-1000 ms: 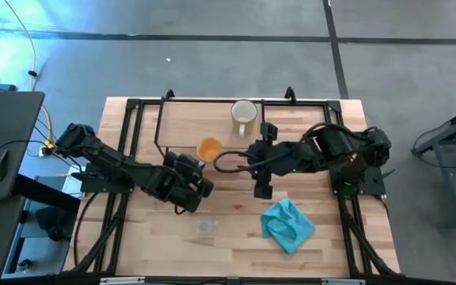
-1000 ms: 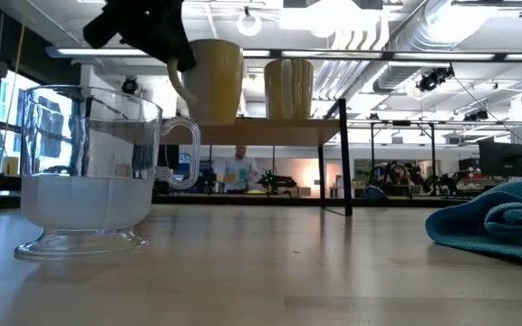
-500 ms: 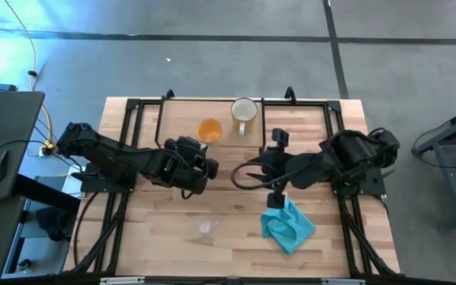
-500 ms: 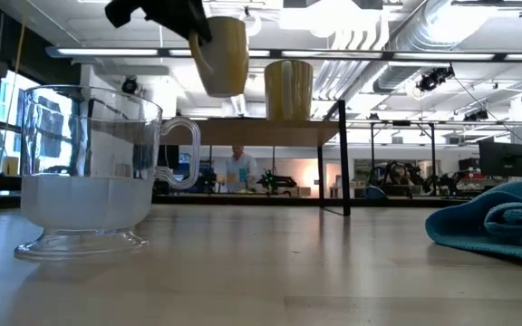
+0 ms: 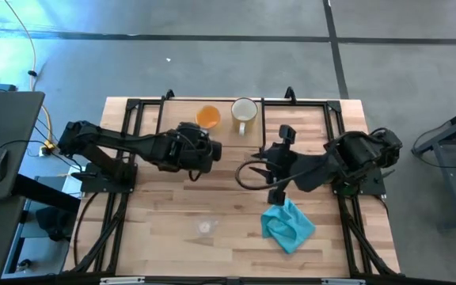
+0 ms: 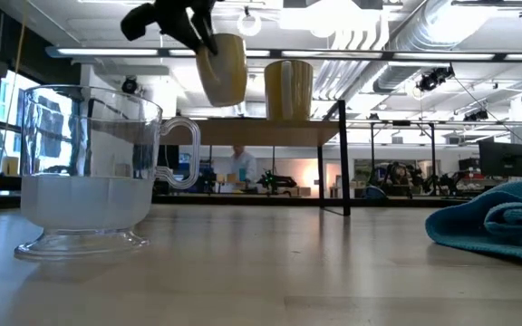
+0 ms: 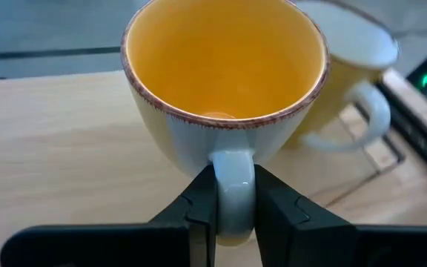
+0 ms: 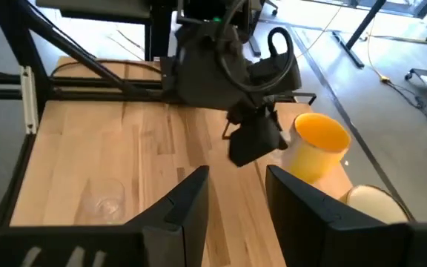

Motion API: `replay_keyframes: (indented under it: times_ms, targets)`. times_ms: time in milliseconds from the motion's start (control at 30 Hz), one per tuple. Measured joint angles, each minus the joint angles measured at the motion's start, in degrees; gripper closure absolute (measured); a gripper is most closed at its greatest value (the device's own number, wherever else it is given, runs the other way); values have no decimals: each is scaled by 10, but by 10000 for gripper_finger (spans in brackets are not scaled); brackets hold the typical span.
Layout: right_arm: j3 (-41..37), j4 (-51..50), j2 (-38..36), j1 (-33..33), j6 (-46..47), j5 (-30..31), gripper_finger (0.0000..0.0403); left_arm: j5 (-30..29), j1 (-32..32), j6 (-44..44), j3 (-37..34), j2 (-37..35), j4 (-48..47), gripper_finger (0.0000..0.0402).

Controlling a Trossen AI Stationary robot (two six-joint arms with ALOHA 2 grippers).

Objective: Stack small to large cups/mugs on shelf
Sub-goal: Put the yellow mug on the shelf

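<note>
The orange mug [image 5: 207, 117] hangs tilted above the shelf [image 6: 279, 134], with my left gripper [image 7: 233, 215] shut on its handle. Beside it the cream-white mug [image 5: 244, 111] stands upright by its base on the shelf board [image 5: 179, 112]. The clear glass cup [image 5: 205, 227] stands on the tabletop near the front edge, also showing in the low view [image 6: 89, 172]. My right gripper [image 8: 236, 200] is open with nothing between its fingers. It hovers right of the shelf [image 5: 266, 162] and points toward the left arm. My left gripper pinches the orange mug's handle [image 7: 232, 174] between its two fingers, one on each side of the loop. The fingers come from the table's near-left side, slanting down. The mug [image 6: 223, 68] hangs tilted and lifted clear of the shelf board, its mouth up.
A teal-blue cloth [image 5: 289, 224] lies crumpled on the tabletop at the near right, below my right arm. The shelf's thin black legs [image 6: 344, 163] stand on the table. Bare wood lies between the glass cup and the shelf.
My left gripper has carried the orange mug up and toward the table's far edge, close beside the cream-white mug; the mug has tipped and now hangs above the shelf board. My right gripper has drawn back toward the table's right edge, still open.
</note>
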Motion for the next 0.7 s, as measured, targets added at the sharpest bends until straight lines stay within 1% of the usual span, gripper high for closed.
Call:
replay_keyframes:
  times_ms: [133, 233, 333, 433, 500, 600, 700]
  targets:
    - [1, -16, -24, 14, 19, 4, 277, -17, 11, -61, 0, 1, 1, 356]
    - [0, -33, -38, 30, 22, 4, 277, -24, 14, -83, 0, 13, 4, 356]
    - [0, -40, -55, 51, 22, 26, 277, -13, 17, -85, 9, 33, 2, 356]
    - [1, -50, -66, 68, 32, 52, 277, -1, 17, -82, 30, 59, -27, 356]
    - [0, -61, -69, 79, 42, 65, 277, -1, 17, -79, 50, 76, -42, 356]
    - [0, -72, -73, 92, 59, 86, 277, -2, 17, -79, 79, 93, -93, 356]
    - [0, -79, -75, 102, 75, 101, 277, -10, 17, -79, 91, 95, -118, 356]
